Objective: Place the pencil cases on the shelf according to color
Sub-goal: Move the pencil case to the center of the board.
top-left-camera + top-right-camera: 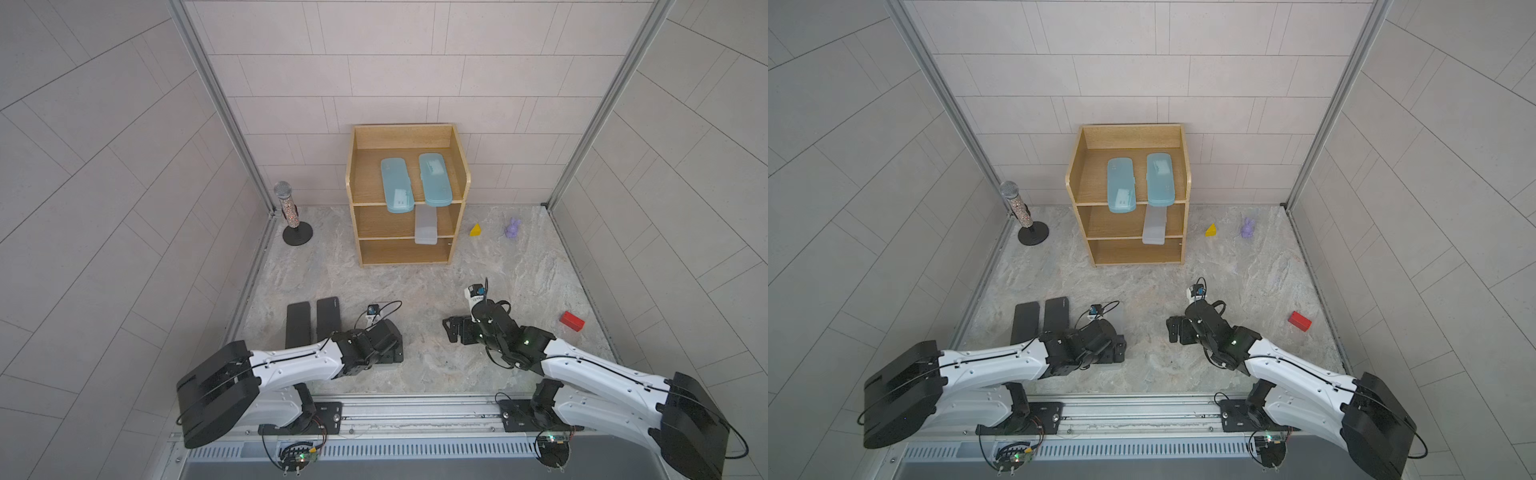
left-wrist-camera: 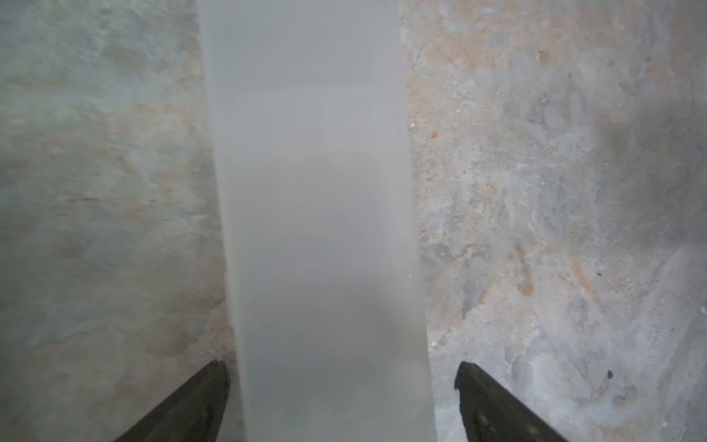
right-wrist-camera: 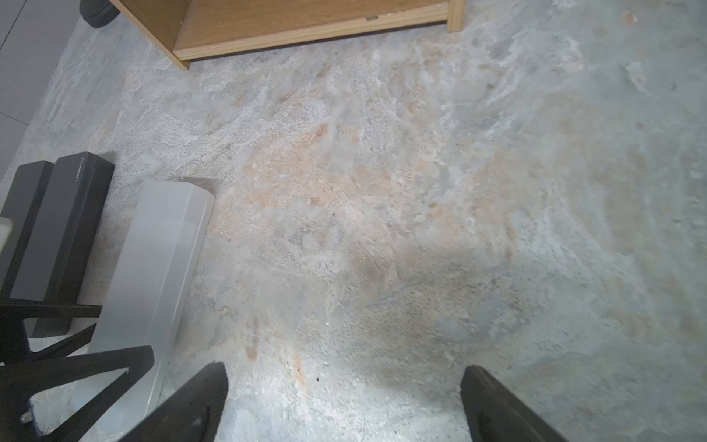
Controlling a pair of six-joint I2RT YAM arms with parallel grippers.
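Two light-blue pencil cases [image 1: 397, 185] [image 1: 434, 178] lie side by side on the top tier of the wooden shelf [image 1: 399, 251]. A frosted grey case [image 1: 426, 224] sticks out of the middle tier. Two black cases [image 1: 298, 324] [image 1: 328, 316] lie on the floor at the left. Beside them lies another frosted grey case [image 2: 317, 191] [image 3: 160, 268]. My left gripper [image 2: 342, 367] [image 1: 388, 340] is open and straddles it, with a gap at each finger. My right gripper [image 3: 344, 371] [image 1: 455, 330] is open over bare floor, holding nothing.
A microphone on a round stand [image 1: 291, 212] is left of the shelf. A yellow wedge [image 1: 476, 230] and a purple figure [image 1: 513, 227] sit to the shelf's right. A red block [image 1: 572, 321] lies near the right wall. Tiled walls enclose the floor.
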